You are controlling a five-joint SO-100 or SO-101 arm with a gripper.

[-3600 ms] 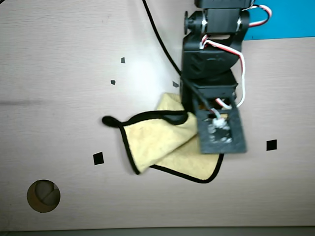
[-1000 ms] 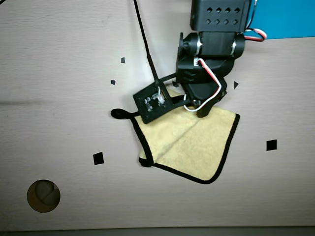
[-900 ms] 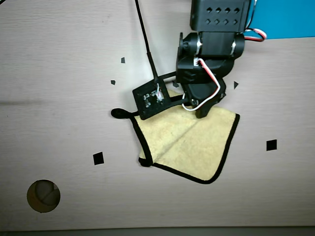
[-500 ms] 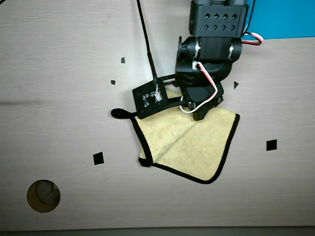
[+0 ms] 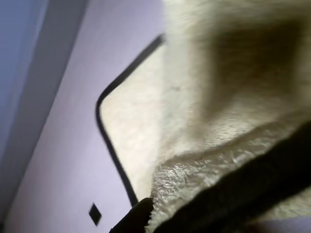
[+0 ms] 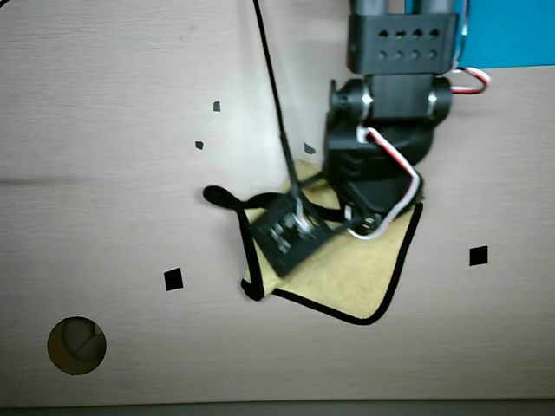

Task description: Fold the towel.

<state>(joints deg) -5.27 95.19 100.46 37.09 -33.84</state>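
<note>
- While the arm hangs over it in the overhead view, the pale yellow, fuzzy terry towel with black trim (image 6: 360, 277) lies rumpled near the middle of the pale wood-grain tabletop (image 6: 104, 104), its rounded near-right corner flat and its left part bunched up.
- A black loop of the trim (image 6: 218, 197) sticks out from the towel's far-left side.
- Black arm housing with white and red wires (image 6: 386, 147) covers the far part of the towel, and a small black camera block (image 6: 286, 234) sits over its left half, so the gripper cannot be made out there.
- A thin black cable (image 6: 273, 87) runs from the far edge down to that block.
- Small black square markers dot the table: one to the left of the towel (image 6: 173, 279), one to the right (image 6: 478, 256), smaller ones farther away (image 6: 217, 107).
- A round hole (image 6: 76, 345) is cut in the near-left part of the table; a flat blue sheet (image 6: 512, 35) shows at the far right.
- Seen from the wrist view, a lifted fold of towel (image 5: 218, 97) fills the right side, blurred, above a flat layer with a rounded trimmed corner (image 5: 131, 126).
- A dark gripper fingertip (image 5: 136, 216) touches the raised edge at the bottom; whether the jaws are clamped cannot be told.
- Table (image 5: 73, 145) and one black marker (image 5: 95, 213) lie to the left.
</note>
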